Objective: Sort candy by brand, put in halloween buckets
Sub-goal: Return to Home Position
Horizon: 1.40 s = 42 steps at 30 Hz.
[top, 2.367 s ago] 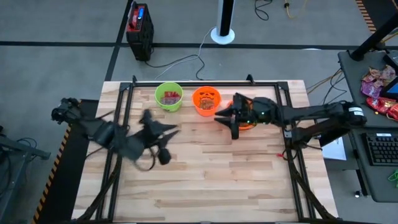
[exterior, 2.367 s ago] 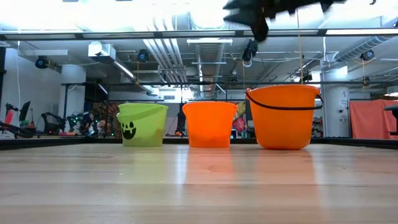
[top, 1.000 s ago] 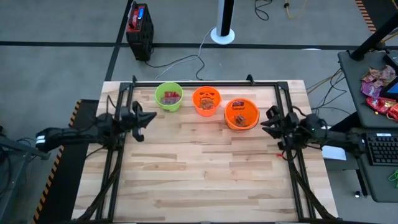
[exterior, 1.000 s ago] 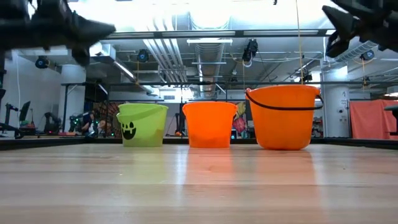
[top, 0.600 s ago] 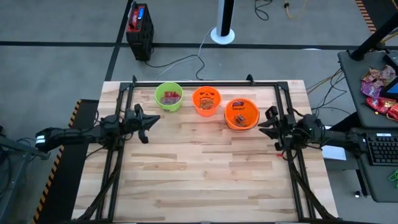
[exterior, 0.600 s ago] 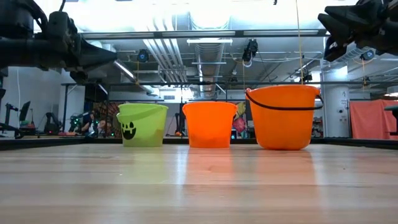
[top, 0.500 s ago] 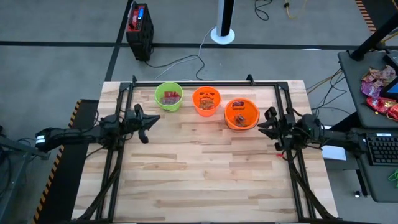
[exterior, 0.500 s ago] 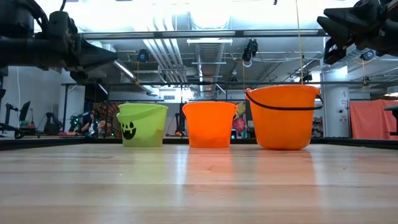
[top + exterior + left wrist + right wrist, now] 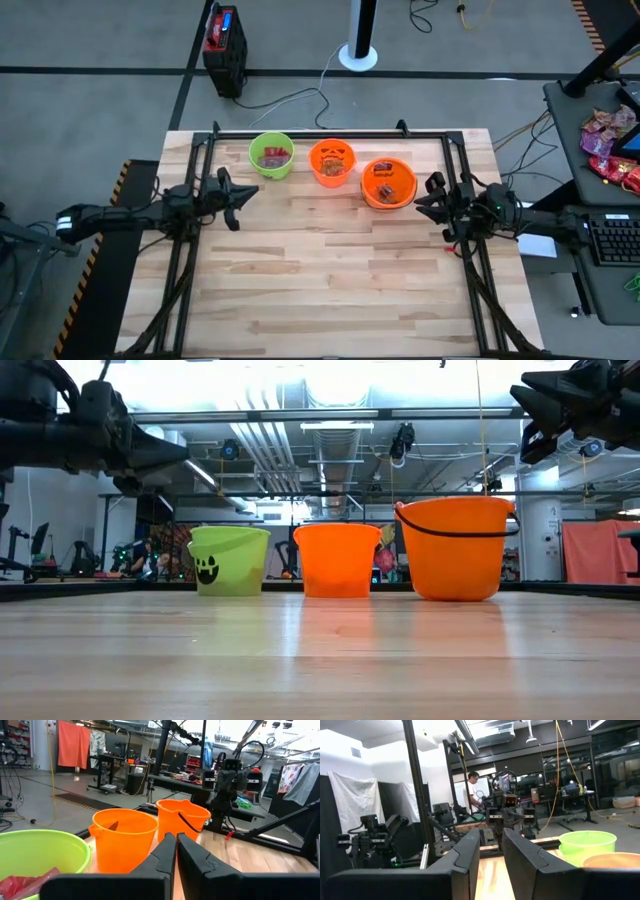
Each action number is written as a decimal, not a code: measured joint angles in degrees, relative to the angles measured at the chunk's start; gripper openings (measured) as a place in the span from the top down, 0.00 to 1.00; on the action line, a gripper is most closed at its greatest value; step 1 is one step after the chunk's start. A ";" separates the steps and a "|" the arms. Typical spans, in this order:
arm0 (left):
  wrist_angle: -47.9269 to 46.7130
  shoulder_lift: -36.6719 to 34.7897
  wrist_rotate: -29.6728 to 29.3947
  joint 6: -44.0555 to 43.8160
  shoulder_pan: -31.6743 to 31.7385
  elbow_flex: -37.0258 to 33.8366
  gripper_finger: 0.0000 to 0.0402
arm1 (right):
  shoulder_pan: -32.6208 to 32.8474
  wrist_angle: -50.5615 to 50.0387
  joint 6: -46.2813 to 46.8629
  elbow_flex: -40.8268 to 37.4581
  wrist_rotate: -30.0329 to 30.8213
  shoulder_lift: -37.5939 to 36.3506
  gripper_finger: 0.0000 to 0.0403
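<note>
Over the table's (image 9: pixel 330 280) side edges, the left gripper (image 9: pixel 238 192) has its fingers together and the right gripper (image 9: pixel 428 196) has them slightly apart. Farther back, the lime green bucket (image 9: pixel 230 560), orange bucket (image 9: pixel 337 560) and wider orange bucket (image 9: pixel 455 550) hold the candy (image 9: pixel 273 155).

Glossy plastic buckets (image 9: pixel 337 560), shiny wooden table (image 9: pixel 330 285)

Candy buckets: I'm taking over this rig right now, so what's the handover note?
Left gripper shut, empty, above the left edge of the table. Right gripper open, empty, above the right edge.
Lime green bucket, jack-o'-lantern bucket and wider orange bucket stand in a row near the far edge, each holding candy.
Done: no candy shows loose on the table.
Left: probably only parking both arms.
</note>
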 joint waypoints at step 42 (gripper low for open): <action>-0.41 4.92 0.02 -0.02 0.00 0.04 1.00 | 11.28 -19.21 -42.40 -0.01 6.02 -3.82 0.80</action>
